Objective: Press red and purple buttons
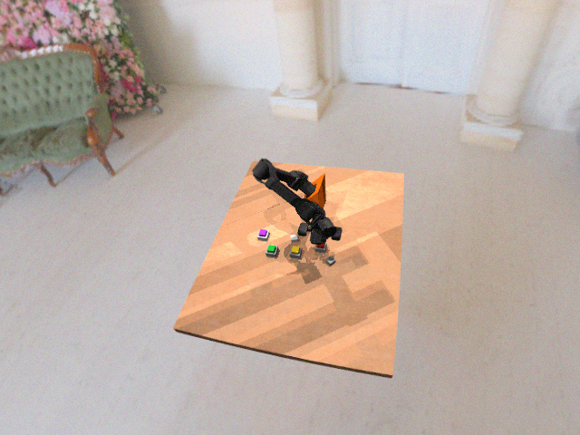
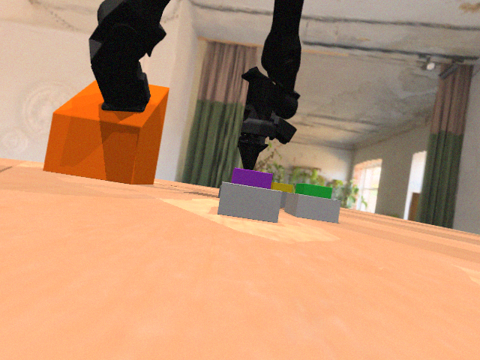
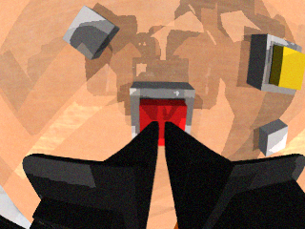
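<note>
Step one in hand: gripper (image 3: 162,129) closed on nothing, poised right over red button (image 3: 162,110) on tabletop (image 1: 299,318) beside yellow button (image 3: 289,67); next, likely firm push straight down, release, then across to purple button (image 1: 263,232)

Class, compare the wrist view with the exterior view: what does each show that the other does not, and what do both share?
Only the wrist view shows the red button just beyond the shut jaws, plus two small grey blocks. Only the exterior view shows the purple button, the green button and the orange base block. Both show the gripper, the yellow button and the wooden board.
</note>
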